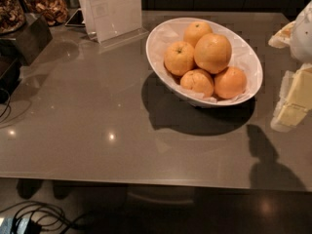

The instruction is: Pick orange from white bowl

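Observation:
The white bowl (pixel 157 42) stands on the grey table, right of centre, with a paper liner and several oranges in it. The orange (pixel 212 52), the largest one, lies on top of the pile toward the bowl's right side. Smaller oranges lie around it, one with a green stem dot (pixel 179 58). My gripper (pixel 291 106) is at the right edge of the view, right of the bowl and apart from it, holding nothing that I can see. Its shadow falls on the table in front of it.
A clear sign holder (pixel 114 11) stands behind the bowl to the left. Jars of dried food (pixel 46 6), a dark box (pixel 27 38) and a phone (pixel 75 17) are at the back left. Cables (pixel 39 218) lie below the table's front edge.

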Robot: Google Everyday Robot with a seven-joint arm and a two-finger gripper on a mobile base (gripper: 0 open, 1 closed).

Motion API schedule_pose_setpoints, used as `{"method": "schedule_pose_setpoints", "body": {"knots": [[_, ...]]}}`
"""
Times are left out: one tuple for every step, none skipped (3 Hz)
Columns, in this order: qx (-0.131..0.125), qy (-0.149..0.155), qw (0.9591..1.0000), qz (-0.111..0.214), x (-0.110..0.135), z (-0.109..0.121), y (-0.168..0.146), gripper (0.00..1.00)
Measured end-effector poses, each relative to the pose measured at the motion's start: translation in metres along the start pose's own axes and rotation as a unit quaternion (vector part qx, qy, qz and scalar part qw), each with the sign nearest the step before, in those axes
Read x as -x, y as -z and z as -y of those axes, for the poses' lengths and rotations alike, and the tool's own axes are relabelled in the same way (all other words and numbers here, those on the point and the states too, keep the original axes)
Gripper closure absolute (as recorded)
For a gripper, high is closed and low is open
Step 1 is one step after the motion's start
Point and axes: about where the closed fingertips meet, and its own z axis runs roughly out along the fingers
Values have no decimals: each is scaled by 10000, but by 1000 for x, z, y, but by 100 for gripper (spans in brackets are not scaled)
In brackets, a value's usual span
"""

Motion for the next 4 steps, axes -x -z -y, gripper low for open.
{"method": "schedule_pose_setpoints", "body": {"knots": [[0, 0, 10000, 1, 0, 0, 0, 0], [-57, 79, 9993, 362, 22, 23, -5, 0], [-73, 348, 9963, 783, 63, 56, -12, 0], [-72, 347, 9963, 784, 64, 56, -12, 0]]}}
